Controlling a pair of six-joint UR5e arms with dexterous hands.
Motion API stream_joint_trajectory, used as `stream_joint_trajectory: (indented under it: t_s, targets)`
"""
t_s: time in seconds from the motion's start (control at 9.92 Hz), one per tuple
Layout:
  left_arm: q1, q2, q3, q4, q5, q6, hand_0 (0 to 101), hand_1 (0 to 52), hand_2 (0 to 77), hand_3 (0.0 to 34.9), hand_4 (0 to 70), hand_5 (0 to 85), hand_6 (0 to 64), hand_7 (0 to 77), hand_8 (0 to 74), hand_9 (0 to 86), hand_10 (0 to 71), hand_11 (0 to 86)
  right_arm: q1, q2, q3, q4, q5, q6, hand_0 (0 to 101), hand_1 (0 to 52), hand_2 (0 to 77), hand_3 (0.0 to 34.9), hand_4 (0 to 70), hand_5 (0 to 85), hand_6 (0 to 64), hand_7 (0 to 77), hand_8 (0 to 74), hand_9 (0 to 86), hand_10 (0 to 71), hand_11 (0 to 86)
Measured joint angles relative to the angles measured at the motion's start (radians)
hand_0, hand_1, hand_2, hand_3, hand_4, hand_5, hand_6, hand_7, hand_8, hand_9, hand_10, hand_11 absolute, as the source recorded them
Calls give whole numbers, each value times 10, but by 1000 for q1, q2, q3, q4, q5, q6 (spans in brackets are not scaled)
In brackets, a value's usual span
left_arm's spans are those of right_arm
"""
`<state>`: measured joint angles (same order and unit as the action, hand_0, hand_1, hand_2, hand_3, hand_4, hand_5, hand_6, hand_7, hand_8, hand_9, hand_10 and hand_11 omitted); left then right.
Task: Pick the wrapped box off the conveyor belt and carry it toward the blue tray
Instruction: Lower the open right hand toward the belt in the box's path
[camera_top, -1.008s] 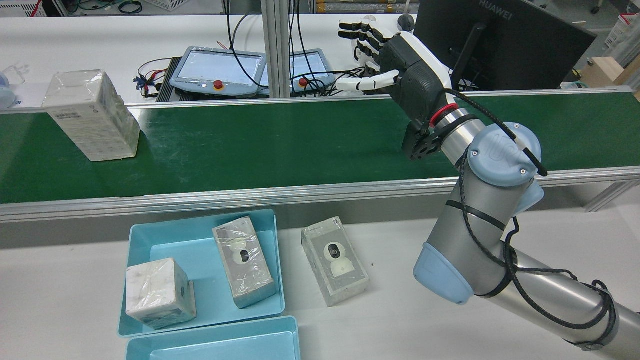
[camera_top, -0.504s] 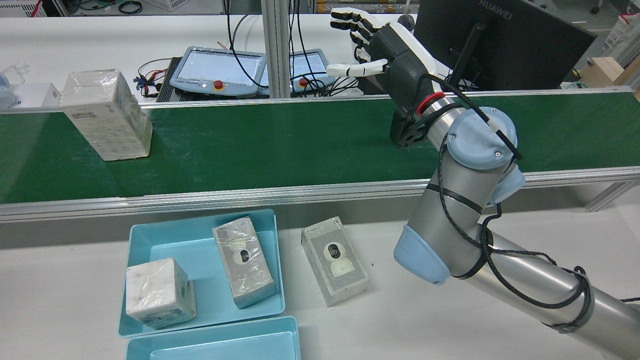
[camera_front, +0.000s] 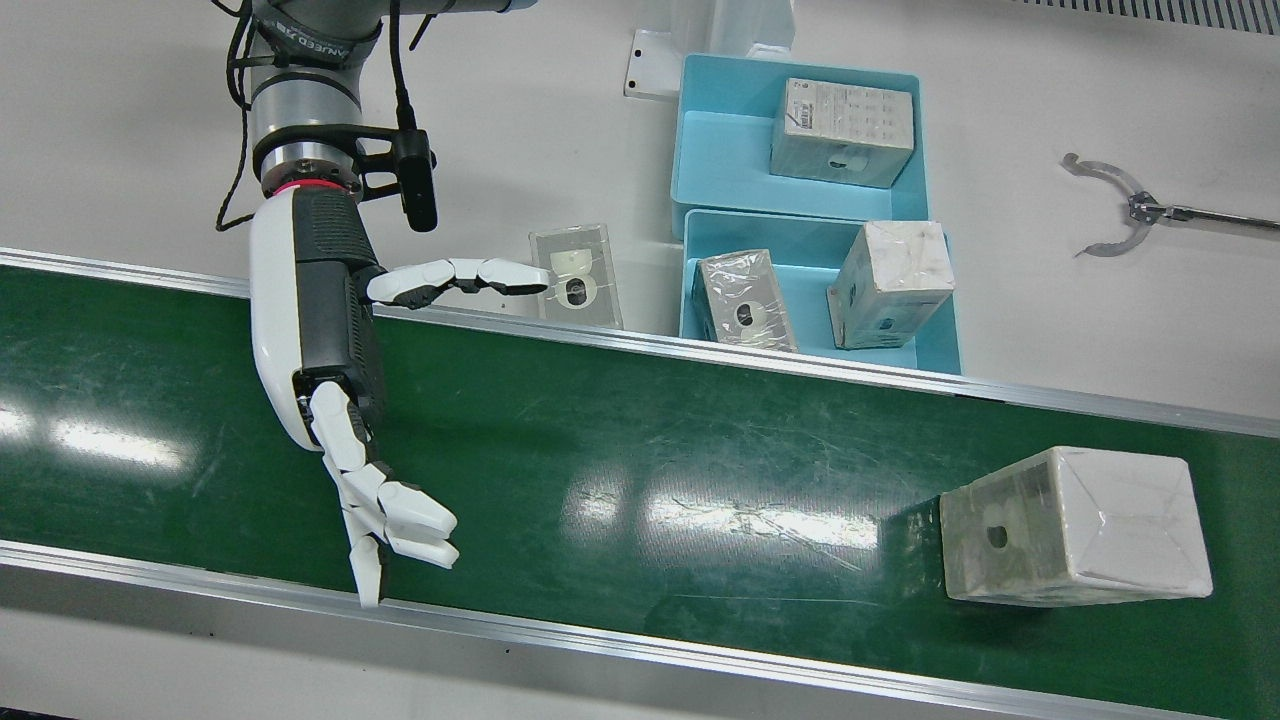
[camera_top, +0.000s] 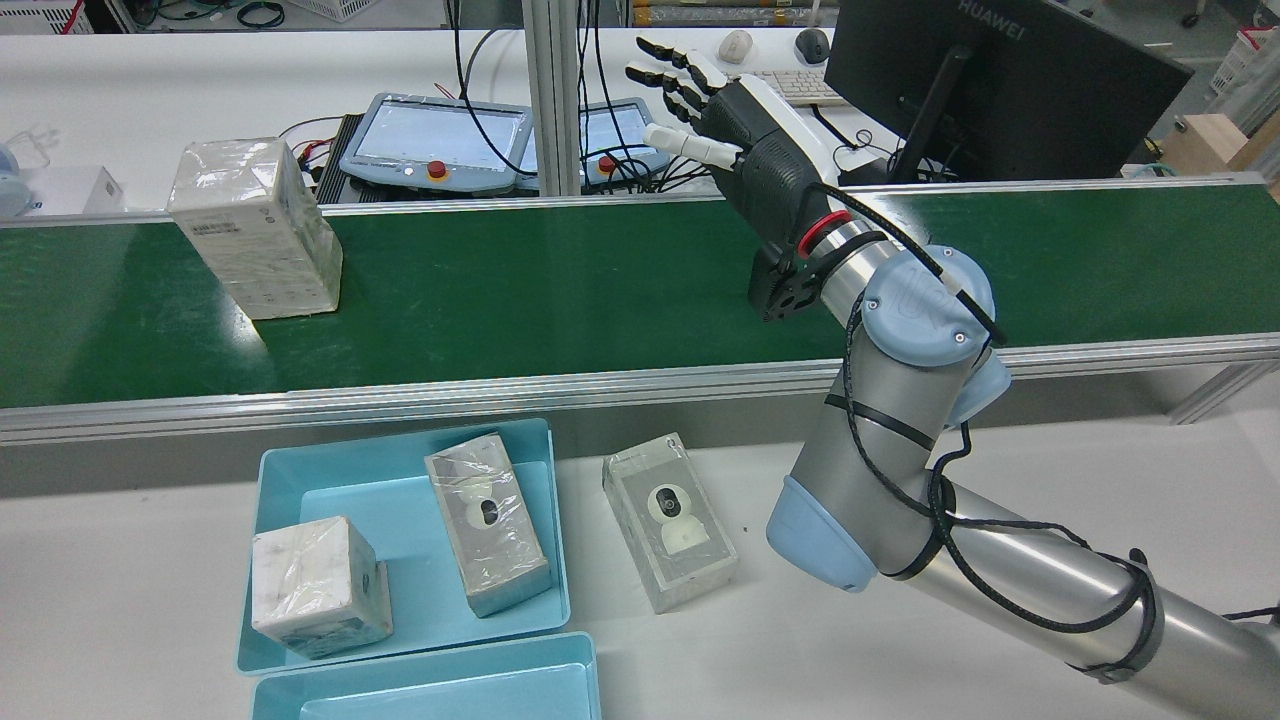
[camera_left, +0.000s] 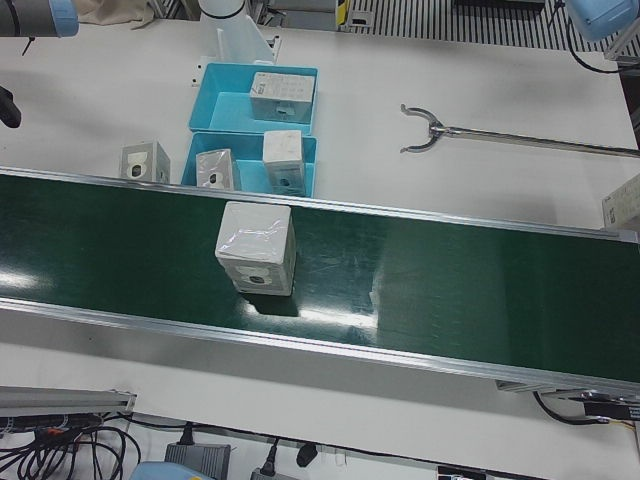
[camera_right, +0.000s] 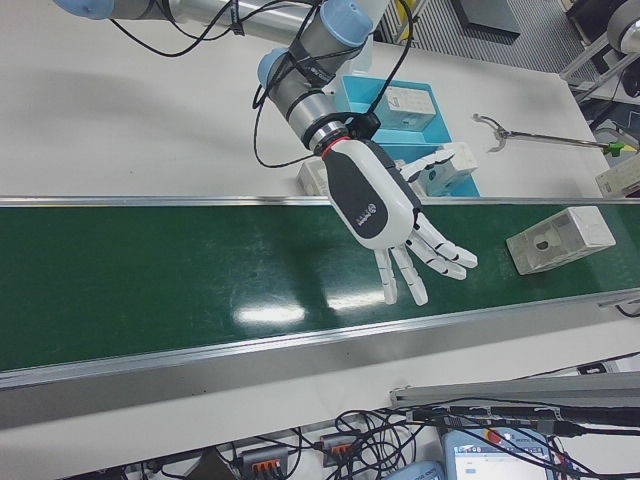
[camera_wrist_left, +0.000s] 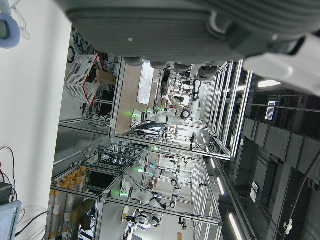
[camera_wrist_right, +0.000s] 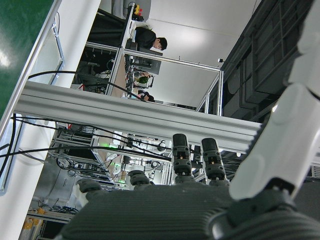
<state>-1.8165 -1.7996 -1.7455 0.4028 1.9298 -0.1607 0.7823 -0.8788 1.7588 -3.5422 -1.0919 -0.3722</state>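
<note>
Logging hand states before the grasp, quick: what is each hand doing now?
Right hand: open, holding nothing, above the conveyor belt.
Left hand: open, holding nothing.

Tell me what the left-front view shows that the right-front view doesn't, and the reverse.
Only the left-front view clearly shows the box lying on the table left of the blue trays. Only the right-front view shows the right hand, open and spread above the conveyor belt, holding nothing. Both show the belt, the wrapped box, the trays with boxes inside, and the grabber tool on the table.
</note>
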Motion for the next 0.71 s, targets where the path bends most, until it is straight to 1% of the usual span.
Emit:
stream_joint_trajectory:
  t_s: [0.1,0.2,0.3,0.4,0.5,0.6,0.71]
  targets:
    - [0,0,0,0,0,0,0,0,5,0,5,5,5,5,5,0,5,0,5,-17,-5,65,-24,-10,369,98,109,301,0,142,0,169,5,38,5,11]
    - [0,0,0,0,0,0,0,0,11,0,0,5,0,5,0,5,5,0,14,-29,-5,84,-38,-19,375,65,98,300,65,158,0,196,33,33,5,11]
    - [0,0,0,0,0,0,0,0,5,0,5,5,0,5,5,0,5,0,21,-36,-3,60,-44,-25,348,65,44,301,125,175,0,213,109,27,5,11]
    - [0,0,0,0,0,0,0,0,11,0,5,5,0,5,5,0,5,0,27,-39,3,9,-45,-27,411,65,44,301,109,175,0,218,11,27,5,11]
    - [0,0,0,0,0,0,0,0,11,0,5,5,0,5,5,0,5,0,30,-40,21,-56,-39,-27,411,65,44,301,109,175,0,218,11,27,5,11]
    - [0,0,0,0,0,0,0,0,5,0,5,5,0,5,5,0,5,0,31,-40,42,-108,-28,-26,468,136,185,300,87,229,0,224,0,54,0,11]
    - [0,0,0,0,0,0,0,0,5,0,5,5,0,5,5,0,5,0,35,-42,67,-144,-20,-25,461,131,164,300,49,213,0,213,0,54,5,11]
